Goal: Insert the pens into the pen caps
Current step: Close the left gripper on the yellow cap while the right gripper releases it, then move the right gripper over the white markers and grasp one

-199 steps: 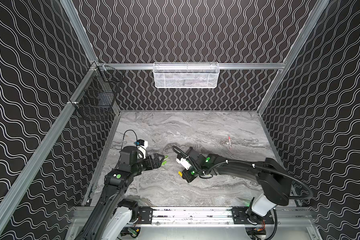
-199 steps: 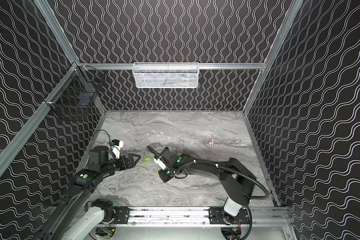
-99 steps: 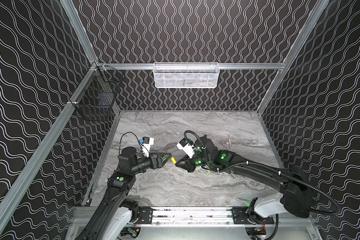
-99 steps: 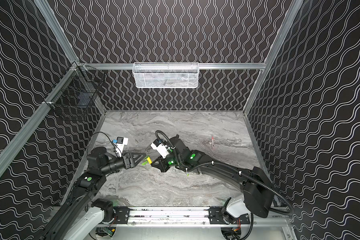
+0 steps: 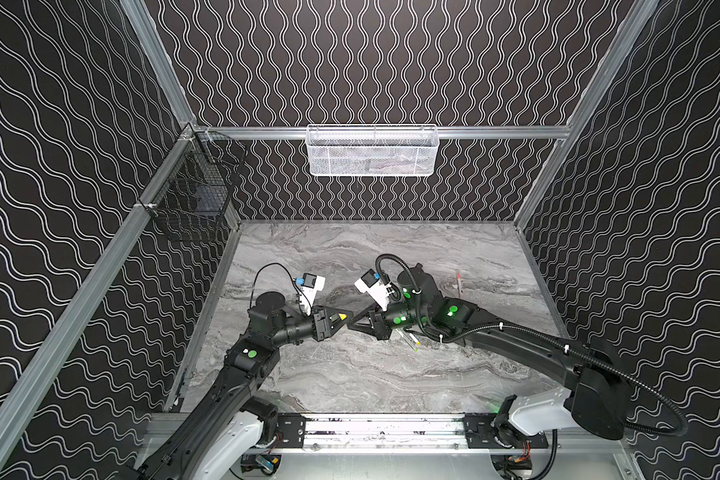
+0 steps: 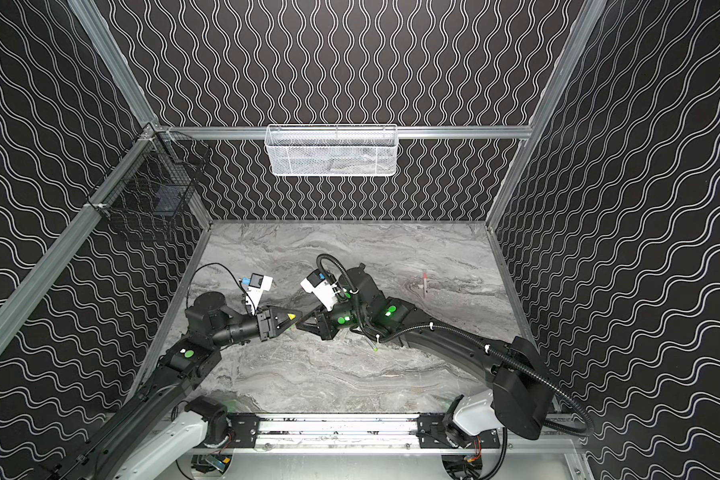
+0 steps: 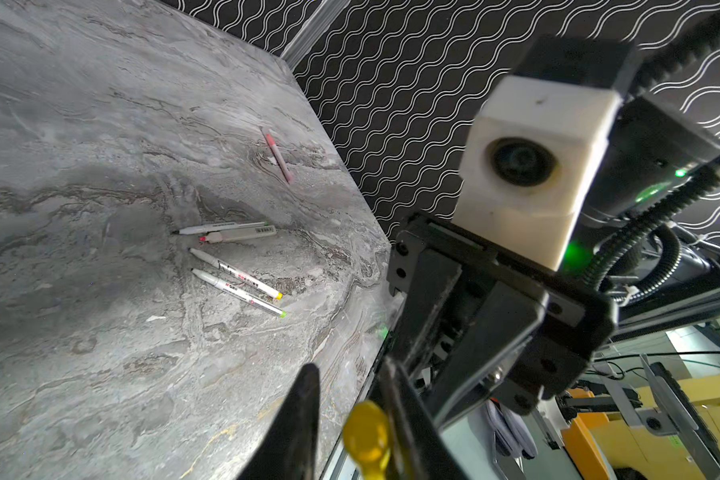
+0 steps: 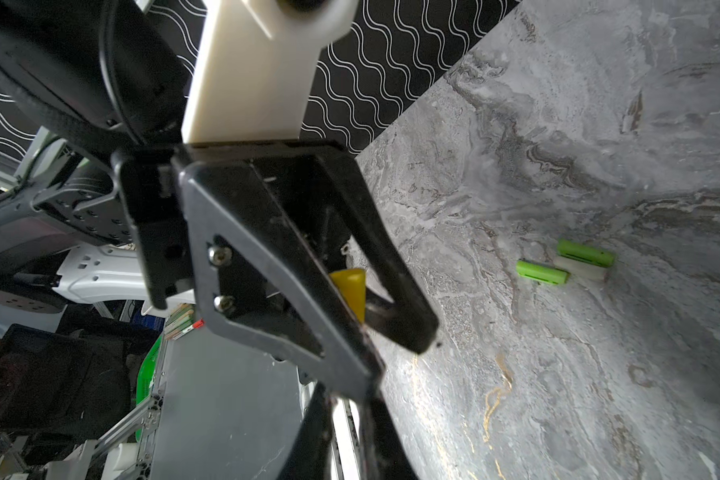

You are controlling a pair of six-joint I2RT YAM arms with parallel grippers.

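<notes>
A yellow pen cap (image 5: 342, 316) (image 7: 366, 432) sits between the jaws of my left gripper (image 5: 350, 318), which is still closing round it. One finger touches the cap; a slim gap shows beside the other. My right gripper (image 5: 349, 325) meets it tip to tip, shut, its fingertips on the same cap (image 8: 350, 286) and partly hidden behind a left finger. Several uncapped white pens (image 7: 235, 274) lie together on the marble under the right arm. Two green pen caps (image 8: 542, 272) and a pale one (image 8: 580, 268) lie side by side near the left arm.
A pink capped pen (image 5: 458, 279) lies alone towards the back right. A white mesh basket (image 5: 373, 149) hangs on the back wall and a black wire basket (image 5: 196, 199) on the left wall. An aluminium rail (image 5: 383, 428) runs along the table's front edge.
The right gripper carried the yellow cap up to the left gripper. The left jaws, wide open a second ago, are closing round it.
</notes>
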